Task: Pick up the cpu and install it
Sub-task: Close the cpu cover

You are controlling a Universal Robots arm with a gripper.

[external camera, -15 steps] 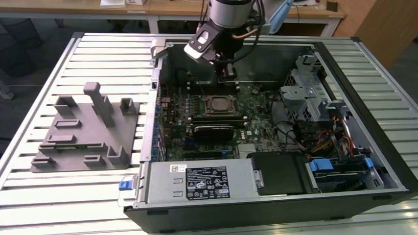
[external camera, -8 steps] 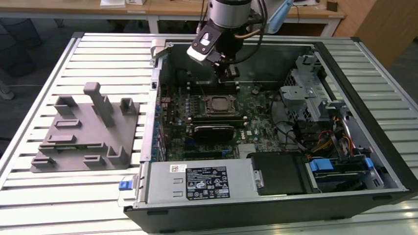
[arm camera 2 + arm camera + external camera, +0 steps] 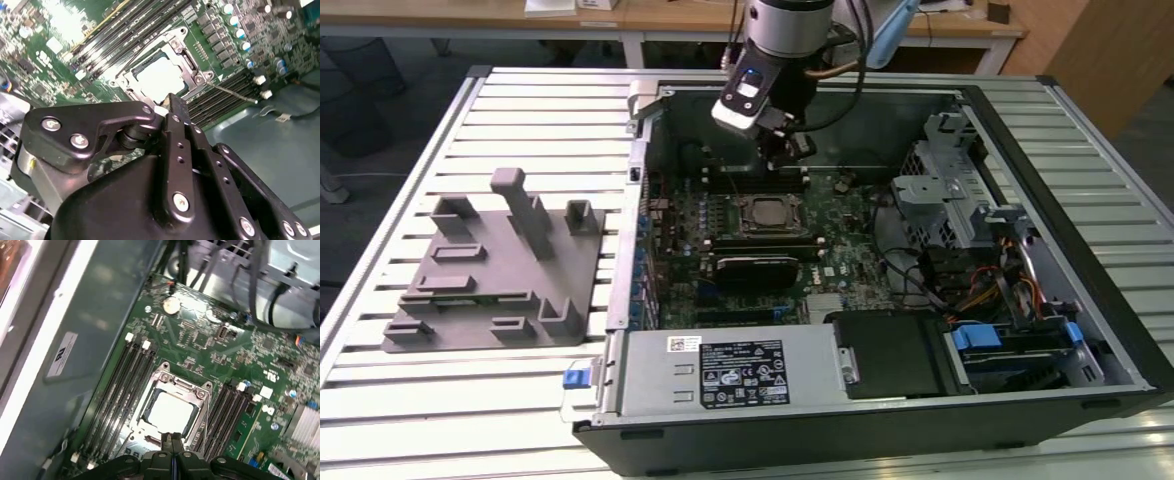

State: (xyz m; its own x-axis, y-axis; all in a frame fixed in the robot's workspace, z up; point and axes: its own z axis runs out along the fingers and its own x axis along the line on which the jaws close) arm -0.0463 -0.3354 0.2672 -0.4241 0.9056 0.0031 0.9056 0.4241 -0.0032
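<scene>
Starting on the exterior view's left: the grey fixture point(image 3: 491, 268) sits on the slatted table point(image 3: 400, 400), well apart from my arm, and I see no chip on it. Moving across, the computer case point(image 3: 630, 300) lies open with the motherboard point(image 3: 847, 245) facing up, which I'd say is what lets me come at it from above.

The cpu point(image 3: 766, 211) lies in the socket point(image 3: 736, 222), silvery top up, and it looks level inside the metal frame (in the first wrist view the cpu point(image 3: 170, 412) sits square to that frame). My gripper point(image 3: 787, 152) hangs over the board just far of the socket, drawn together and holding nothing. In the first wrist view the fingertips point(image 3: 168, 442) meet at the socket's edge.

I cannot tell whether they touch the frame. A thin lever point(image 3: 232, 93) lies out beside the socket, so I'd guess nothing is clamped, though the gripper's own body hides that side of the board in the second wrist view.

On the exterior view's right, the drive cage point(image 3: 958, 195) and cables point(image 3: 987, 290) cover whatever lies beneath them.
</scene>
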